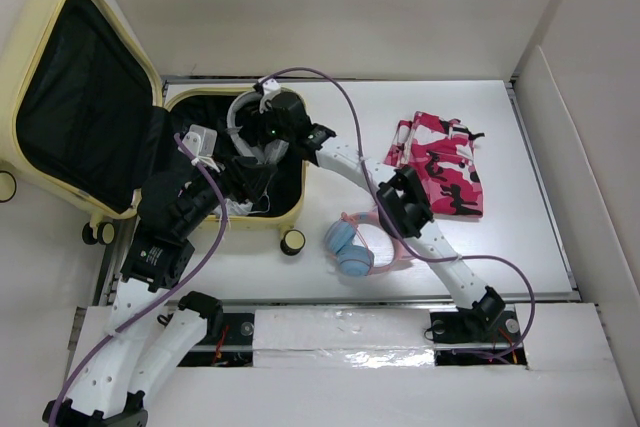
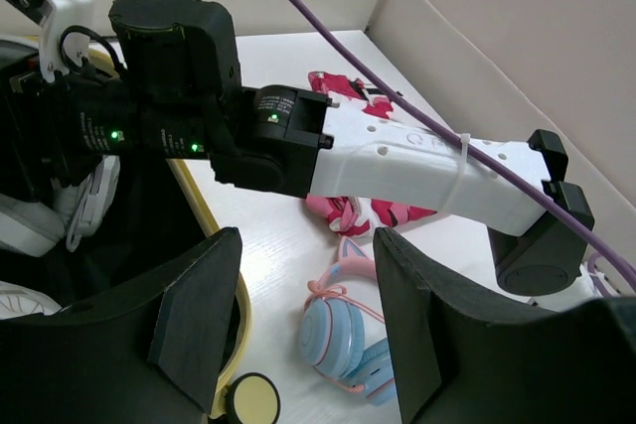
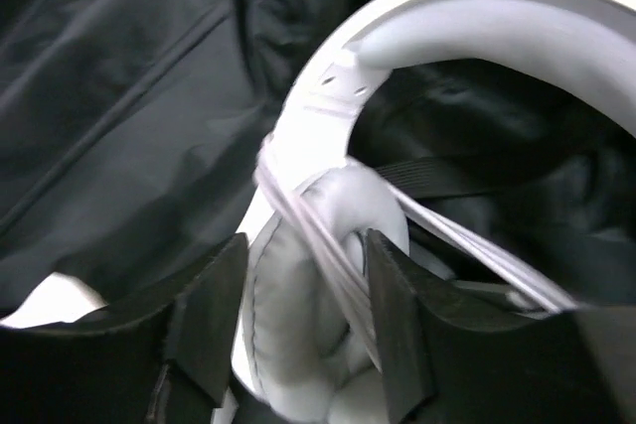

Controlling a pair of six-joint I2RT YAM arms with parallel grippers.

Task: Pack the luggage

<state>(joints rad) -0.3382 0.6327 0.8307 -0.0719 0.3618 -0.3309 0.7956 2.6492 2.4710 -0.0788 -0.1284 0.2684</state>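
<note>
The luggage (image 1: pixel 262 223), a pale yellow suitcase, lies open at the left with its lid (image 1: pixel 70 107) propped back and its black lining showing. White headphones (image 1: pixel 238 107) hang over the open base. My right gripper (image 3: pixel 303 325) is closing on their padded ear cushion (image 3: pixel 318 364), with the headband (image 3: pixel 477 17) arching above and thin cords trailing across. My left gripper (image 2: pixel 308 315) hovers open over the suitcase's near edge, nothing between its fingers; in the top view it (image 1: pixel 215 192) sits over the black lining.
Pink and blue cat-ear headphones (image 1: pixel 355 247) lie on the white table just right of the suitcase wheel (image 1: pixel 292 242). A pink camouflage cloth (image 1: pixel 445 162) lies folded further right. White walls enclose the table's back and right side.
</note>
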